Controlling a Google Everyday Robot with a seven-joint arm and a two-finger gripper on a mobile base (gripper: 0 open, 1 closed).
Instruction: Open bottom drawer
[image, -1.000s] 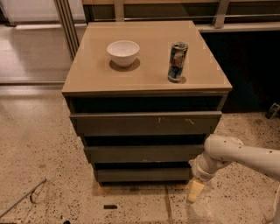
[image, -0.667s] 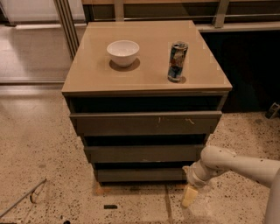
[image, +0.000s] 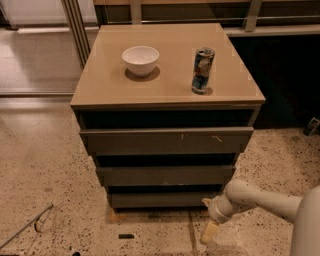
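Observation:
The bottom drawer is the lowest and narrowest of three dark grey-brown fronts on the cabinet, and it sits shut just above the floor. My gripper is low at the cabinet's front right corner, just right of the bottom drawer's right end. It is open: one yellowish finger points down at the floor and the other tip is up by the drawer's corner. It holds nothing. My white arm reaches in from the right.
The middle drawer and the top drawer with pale scratches are shut. A white bowl and a can stand on the cabinet top. A thin metal rod and a small dark object lie on the speckled floor.
My gripper has moved down toward the floor and slightly left, closer to the right end of the bottom drawer. The drawers have not moved.

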